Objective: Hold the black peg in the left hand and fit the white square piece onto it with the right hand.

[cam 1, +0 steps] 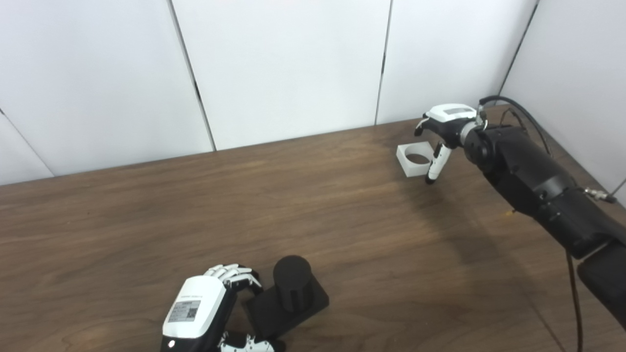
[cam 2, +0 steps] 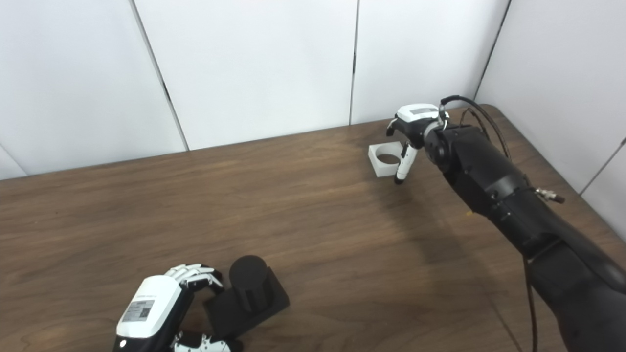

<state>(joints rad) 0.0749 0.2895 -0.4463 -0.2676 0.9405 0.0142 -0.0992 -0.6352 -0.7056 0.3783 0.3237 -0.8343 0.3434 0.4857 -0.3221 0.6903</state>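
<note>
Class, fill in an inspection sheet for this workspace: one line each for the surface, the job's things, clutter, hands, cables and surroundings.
Surface: brown wood-grain table, no marks seen.
Job's things: black peg upright on its flat black base, near edge; white square piece with a round hole, lying flat at the far right.
Clutter: nothing seen.
Hands: left hand curled at the base's left edge, firm grip cannot be confirmed; right hand above the white piece, fingers spread, piece not lifted.
Cables: black cable looping over the right forearm, another hanging near the right edge.
Surroundings: white wall panels behind and to the right.
</note>
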